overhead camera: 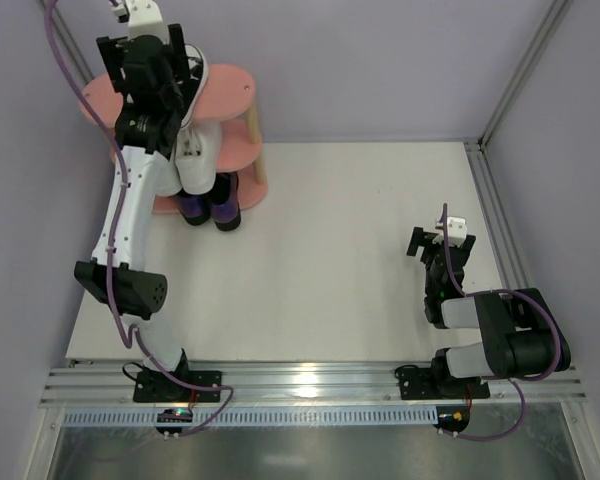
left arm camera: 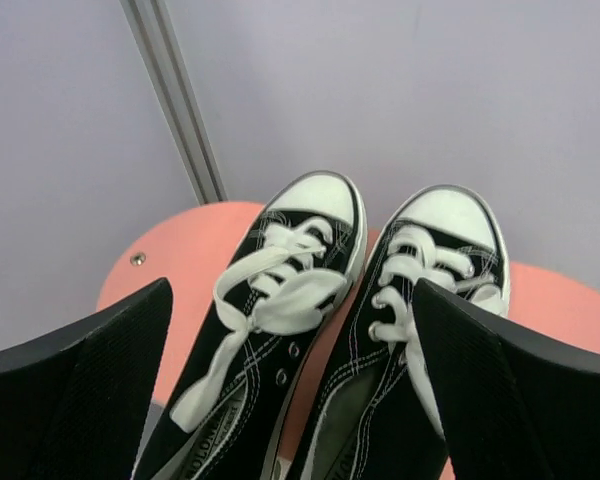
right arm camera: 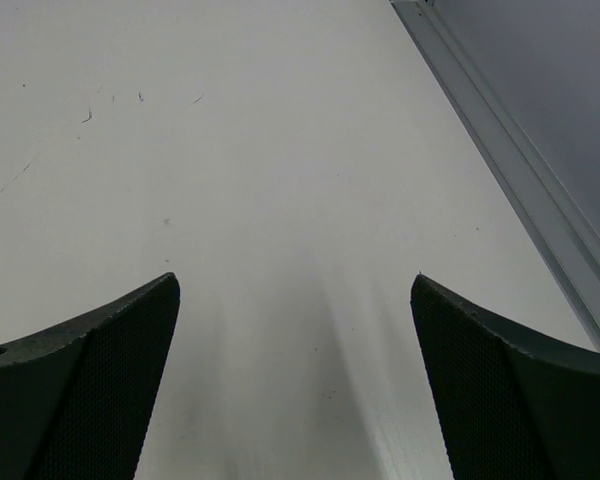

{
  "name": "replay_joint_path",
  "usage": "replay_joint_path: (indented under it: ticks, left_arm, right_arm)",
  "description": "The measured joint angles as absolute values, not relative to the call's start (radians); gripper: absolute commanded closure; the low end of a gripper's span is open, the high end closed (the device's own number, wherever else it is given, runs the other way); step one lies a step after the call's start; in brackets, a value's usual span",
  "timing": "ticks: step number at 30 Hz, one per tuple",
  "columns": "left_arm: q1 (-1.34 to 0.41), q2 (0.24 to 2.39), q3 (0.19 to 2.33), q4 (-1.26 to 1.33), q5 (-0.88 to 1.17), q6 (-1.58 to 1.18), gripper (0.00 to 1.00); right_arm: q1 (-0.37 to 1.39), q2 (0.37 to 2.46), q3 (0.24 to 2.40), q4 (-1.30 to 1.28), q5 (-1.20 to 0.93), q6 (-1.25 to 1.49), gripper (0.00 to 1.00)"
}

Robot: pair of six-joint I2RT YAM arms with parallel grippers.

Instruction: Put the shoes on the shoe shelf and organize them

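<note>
Two black canvas sneakers with white laces and toe caps, the left one (left arm camera: 270, 330) and the right one (left arm camera: 410, 310), sit side by side on the pink top board (left arm camera: 180, 250) of the shoe shelf (overhead camera: 232, 88), toes toward the wall. My left gripper (left arm camera: 293, 300) is open just above them, one finger on each outer side; from above it (overhead camera: 155, 70) hides most of that pair. White sneakers (overhead camera: 198, 150) sit on the middle tier. Dark purple glossy shoes (overhead camera: 212, 210) sit on the bottom tier. My right gripper (right arm camera: 295, 285) is open and empty over the bare table (overhead camera: 360, 260) at the right (overhead camera: 440, 242).
The shelf stands in the far left corner against the lilac wall. A metal frame post (left arm camera: 175, 100) rises behind it. An aluminium rail (right arm camera: 520, 170) runs along the table's right edge, close to my right gripper.
</note>
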State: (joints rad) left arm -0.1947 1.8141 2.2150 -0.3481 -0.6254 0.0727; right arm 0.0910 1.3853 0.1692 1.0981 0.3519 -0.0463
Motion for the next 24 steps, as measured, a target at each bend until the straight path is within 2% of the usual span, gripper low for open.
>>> replay_joint_path:
  ticks: [5, 9, 11, 15, 18, 24]
  left_arm:
    - [-0.199, 1.776, 2.259, -0.332, -0.627, 0.047, 0.00]
    - [-0.267, 1.632, 2.183, -0.327, -0.623, 0.015, 0.00]
    - [-0.355, 1.490, 2.061, -0.331, -0.616, -0.012, 0.00]
    - [-0.579, 1.136, 1.650, -0.296, -0.638, -0.119, 0.00]
    - [-0.730, 0.908, 1.338, -0.302, -0.740, -0.218, 0.00]
    - [-0.890, 0.733, 0.938, -0.378, -0.922, -0.366, 0.00]
  right_arm:
    - [0.091, 1.385, 0.169, 1.098, 0.352, -0.046, 0.03]
    - [0.091, 1.385, 0.169, 1.098, 0.352, -0.046, 0.03]
    - [0.091, 1.385, 0.169, 1.098, 0.352, -0.046, 0.03]
    - [0.091, 1.385, 0.169, 1.098, 0.352, -0.046, 0.03]
    - [0.091, 1.385, 0.169, 1.098, 0.352, -0.046, 0.03]
    - [0.091, 1.385, 0.169, 1.098, 0.352, -0.046, 0.03]
